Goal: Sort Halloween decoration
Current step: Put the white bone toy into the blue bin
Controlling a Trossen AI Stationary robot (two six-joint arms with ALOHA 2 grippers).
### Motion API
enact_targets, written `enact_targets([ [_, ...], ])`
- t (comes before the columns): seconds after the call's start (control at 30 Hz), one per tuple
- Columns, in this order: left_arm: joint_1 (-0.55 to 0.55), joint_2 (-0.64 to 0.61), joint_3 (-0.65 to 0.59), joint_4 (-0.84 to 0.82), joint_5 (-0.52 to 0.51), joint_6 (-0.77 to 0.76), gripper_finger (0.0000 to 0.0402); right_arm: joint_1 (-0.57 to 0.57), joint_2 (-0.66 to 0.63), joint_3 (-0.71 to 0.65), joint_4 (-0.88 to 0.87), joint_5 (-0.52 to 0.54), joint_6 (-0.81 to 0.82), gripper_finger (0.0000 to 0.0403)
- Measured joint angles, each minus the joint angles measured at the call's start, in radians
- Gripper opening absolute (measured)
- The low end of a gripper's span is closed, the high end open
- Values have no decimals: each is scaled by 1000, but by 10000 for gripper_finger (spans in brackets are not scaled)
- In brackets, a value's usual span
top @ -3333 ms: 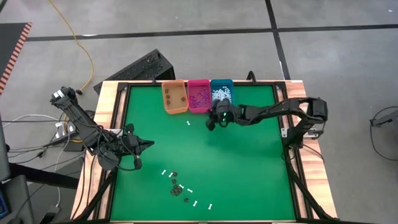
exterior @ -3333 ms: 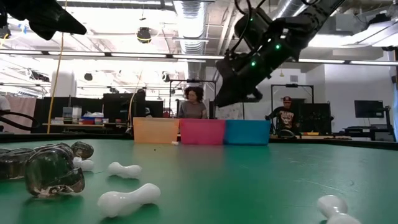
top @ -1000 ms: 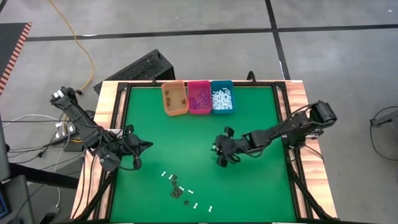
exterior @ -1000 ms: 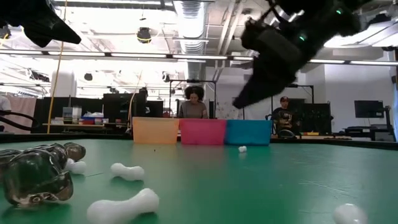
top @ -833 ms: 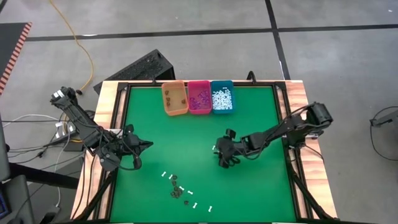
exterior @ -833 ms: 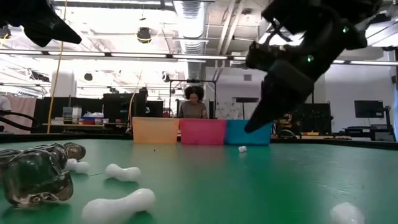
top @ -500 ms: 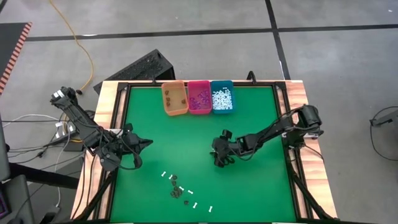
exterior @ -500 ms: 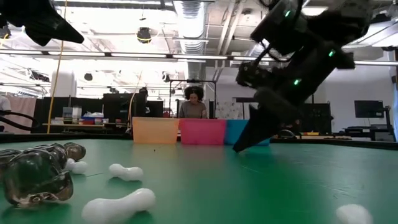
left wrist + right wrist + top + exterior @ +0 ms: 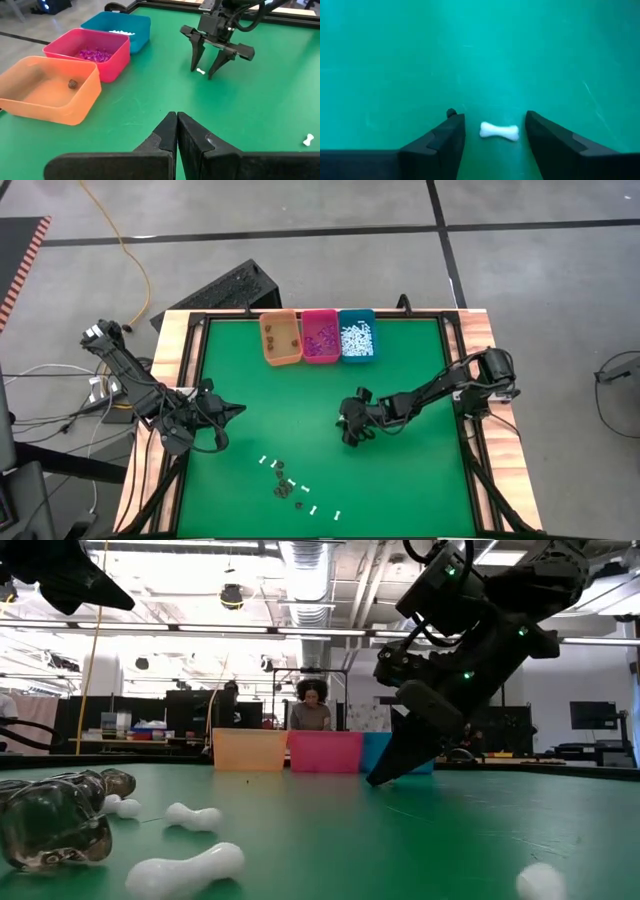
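Green felt-topped table with a wooden border, seen from above, at table height and from both wrists. The right gripper stands low over the middle of the table, fingers pointing down and spread wide, straddling a single small white bone-shaped plastic piece that lies flat on the felt between the two fingertips; the piece touches neither finger and nothing is gripped. The left wrist view shows the same arrangement from across the table, the white piece lying between the spread dark fingers. The left gripper hangs above the table's left edge, its fingers pressed fully together and holding nothing.

Along the far edge three rectangular plastic bins stand side by side, touching: an orange bin with a few dark brown bits, a pink bin with purple bits, and a teal bin heaped with white pieces. They lie well apart from the right gripper, with open felt between.

Near the front edge lies a scattered cluster of unsorted decoration pieces: white bone-shaped sticks mixed with dark brown-black bits. In the low view a dark glossy piece and several white bones fill the foreground. Beyond the bins a person is at a desk in the room.
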Motion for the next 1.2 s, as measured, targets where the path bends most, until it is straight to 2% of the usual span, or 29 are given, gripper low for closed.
enact_targets([
  [0.33,0,0,0,0,4,-1,0,-2,1,-2,-8,8,4,119],
  [0.5,0,0,0,0,4,-1,0,-2,2,-2,-9,19,4,78],
  [0.87,0,0,0,-1,5,-1,0,-1,-4,-3,0,19,5,42],
  [1.03,0,0,0,-8,7,-1,0,13,-49,-7,-9,13,-24,18],
  [1.13,0,0,0,-9,7,-1,0,15,-91,-6,-17,13,-32,17],
  [1.2,0,0,0,-10,7,-1,0,8,-111,-6,-19,23,-31,31],
])
